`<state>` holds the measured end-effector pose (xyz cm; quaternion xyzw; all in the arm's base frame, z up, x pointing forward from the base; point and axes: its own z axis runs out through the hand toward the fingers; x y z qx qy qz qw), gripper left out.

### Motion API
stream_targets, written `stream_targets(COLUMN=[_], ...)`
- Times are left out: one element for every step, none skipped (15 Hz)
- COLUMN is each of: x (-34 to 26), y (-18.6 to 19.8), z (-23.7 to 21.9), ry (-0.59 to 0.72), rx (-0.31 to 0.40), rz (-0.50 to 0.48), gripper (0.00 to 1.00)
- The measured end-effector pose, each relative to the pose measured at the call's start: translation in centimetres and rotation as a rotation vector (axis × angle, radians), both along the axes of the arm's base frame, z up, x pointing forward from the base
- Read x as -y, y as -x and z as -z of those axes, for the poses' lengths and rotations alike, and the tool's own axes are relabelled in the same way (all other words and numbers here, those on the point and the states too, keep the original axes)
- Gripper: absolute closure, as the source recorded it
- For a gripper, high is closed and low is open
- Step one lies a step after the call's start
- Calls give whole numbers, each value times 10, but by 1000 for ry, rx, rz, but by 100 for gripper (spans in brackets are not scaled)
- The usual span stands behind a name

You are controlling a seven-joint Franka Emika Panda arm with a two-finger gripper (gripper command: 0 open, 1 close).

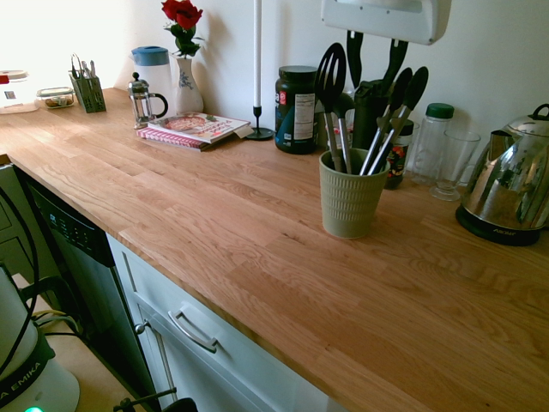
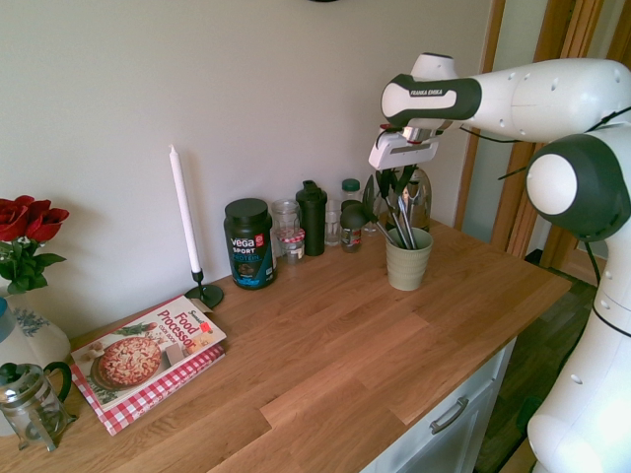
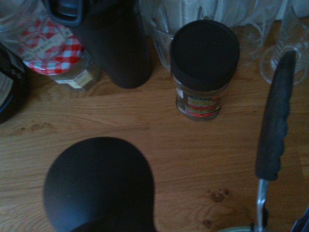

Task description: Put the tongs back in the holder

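First exterior view
Holder: the sage-green ribbed cup [image 1: 351, 202] stands right of the frame's centre on the wooden counter [image 1: 214, 223].
Tongs: the tongs [image 1: 396, 116] stand in the holder, their two silver arms leaning toward the upper right, black paddle tips uppermost.
Other utensils: a black slotted spatula [image 1: 330, 86] rises from the cup's left side.
Behind the cup: a dark supplement tub [image 1: 296, 110], a clear bottle with a green cap [image 1: 431, 142], an empty glass [image 1: 453, 163].
Right edge: a shiny kettle [image 1: 513, 180].
Upper left: a cookbook [image 1: 193, 129], a French press [image 1: 144, 100], a vase of red roses [image 1: 184, 60], a small dark cutlery caddy [image 1: 87, 90].
Gripper: a white block at the top edge, above the cup; both black fingers show below it.

Second exterior view
Arm: reaches in from the right of the frame.
Gripper: the gripper [image 2: 392, 182] hangs directly over the holder [image 2: 408, 258], among the utensil tops; whether its fingers are spread or closed I cannot tell.
Tongs: [image 2: 403, 219] silver arms show inside the cup.
Left of the cup: a white candle [image 2: 183, 215] and the tub [image 2: 248, 242].

Wrist view
Lower right: one black ridged tong tip [image 3: 274, 123] on a silver stem.
Lower left: a rounded black utensil head [image 3: 99, 186].
Upper half: a dark-lidded jar [image 3: 203, 67], a jar with a red checked lid [image 3: 50, 50].
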<state>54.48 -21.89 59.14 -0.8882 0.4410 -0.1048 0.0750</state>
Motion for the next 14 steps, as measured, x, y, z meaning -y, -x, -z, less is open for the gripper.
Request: stream_targets(x=[-14,-30,-49,-69,-88,-107,-121,-132,-142,-150,-160,-168,-175,-181], y=[4,7,13,20,30,40,49,56,61,63,64,64,64,64], z=[-5,-8,-9,-8,-7,-6,-3,2,9,18,31,46,59,74], ry=[1,7,17,27,38,49,52,54,56,56,51,46,41,36], rx=[-7,-14,-23,-29,-36,-36,-33,-32,-35,-44,-57,-72,-83,-95], rz=[2,-2,-13,-28,-44,-58,-68,-76,-82,-88,-86,-79,-72,-69], gripper=[0,0,0,0,0,0,0,0,0,0,0,0,0,0])
